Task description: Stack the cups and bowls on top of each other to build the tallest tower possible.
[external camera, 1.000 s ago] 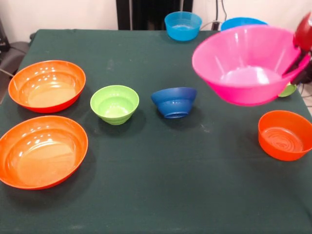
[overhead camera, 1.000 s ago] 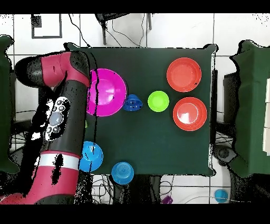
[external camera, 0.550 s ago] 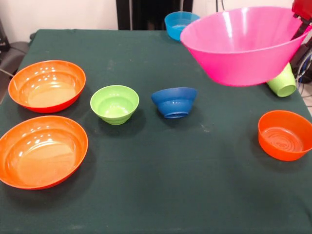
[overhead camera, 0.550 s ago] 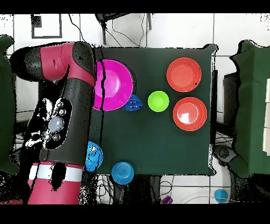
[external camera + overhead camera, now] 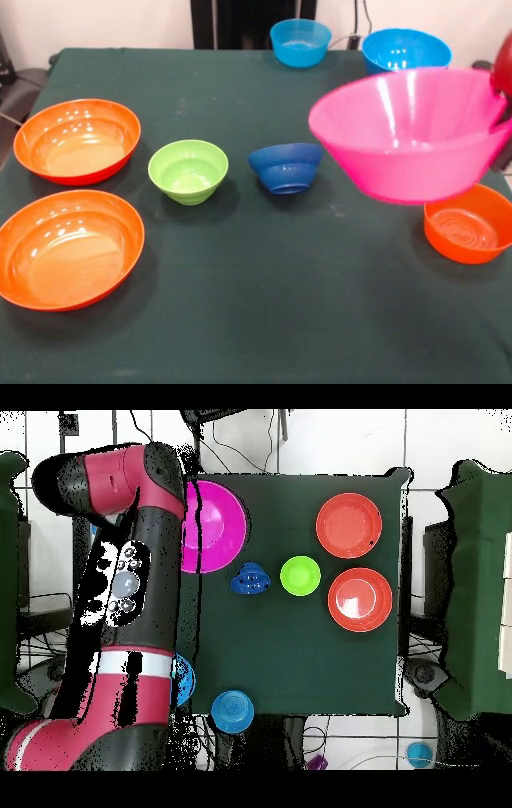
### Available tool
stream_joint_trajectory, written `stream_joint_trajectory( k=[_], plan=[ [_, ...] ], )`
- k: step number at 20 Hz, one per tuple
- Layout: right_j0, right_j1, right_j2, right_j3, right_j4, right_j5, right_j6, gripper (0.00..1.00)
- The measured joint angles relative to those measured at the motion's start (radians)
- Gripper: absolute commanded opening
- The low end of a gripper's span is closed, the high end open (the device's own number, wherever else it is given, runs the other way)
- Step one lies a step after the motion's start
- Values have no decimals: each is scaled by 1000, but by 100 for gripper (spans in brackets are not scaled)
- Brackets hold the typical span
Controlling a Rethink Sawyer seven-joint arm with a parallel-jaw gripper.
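The big pink bowl (image 5: 412, 132) hangs tilted in the air at the right, over the small orange bowl (image 5: 468, 224). My gripper (image 5: 502, 104) is shut on its right rim; the overhead view shows the bowl (image 5: 210, 526) beside the arm (image 5: 140, 584). On the green cloth sit two wide orange bowls (image 5: 78, 140) (image 5: 70, 246), a lime green bowl (image 5: 188, 170) and a dark blue bowl (image 5: 286, 166). Two sky blue bowls (image 5: 300, 42) (image 5: 406, 50) stand at the far edge. The cups are hidden. No tower shows; each bowl on the table sits alone.
The arm covers the table's left edge in the overhead view, where the sky blue bowls (image 5: 233, 710) (image 5: 183, 679) lie by its base. Cables run past the table's far right corner (image 5: 360, 32).
The pink bowl rose, then came down and nearer, now above the small orange bowl. It uncovered the right sky blue bowl and hides the green cup seen half a second ago.
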Motion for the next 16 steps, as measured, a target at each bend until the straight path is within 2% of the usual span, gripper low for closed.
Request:
stream_joint_trajectory(
  k=[1, 3, 5, 12, 16],
  plan=[
    [-5, 54, 0, -57, 16, 1, 0, 0],
    [-7, 84, -2, -89, 24, 2, 0, 0],
    [-11, 150, -7, -157, 47, 11, 0, 0],
    [-20, 290, -48, -290, 117, 51, 0, 0],
    [-27, 336, -86, -348, 153, 76, 0, 0]
  ],
)
